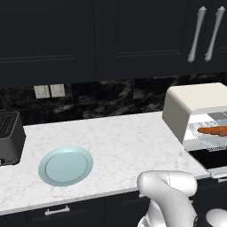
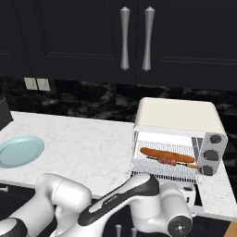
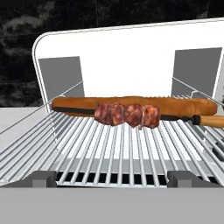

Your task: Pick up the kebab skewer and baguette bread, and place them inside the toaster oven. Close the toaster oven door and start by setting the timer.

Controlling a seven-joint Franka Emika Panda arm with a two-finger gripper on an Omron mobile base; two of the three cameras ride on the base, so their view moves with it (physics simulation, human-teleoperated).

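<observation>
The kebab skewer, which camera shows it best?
The hand view: the kebab skewer lies close up across the wire rack, its meat chunks distinct, in front of the baguette bread. The right base view shows it small inside the toaster oven. In the left base view I cannot make it out.

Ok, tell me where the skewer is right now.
The skewer lies on the wire rack inside the toaster oven, right in front of the baguette; in the right base view it sits at the counter's right end.
</observation>
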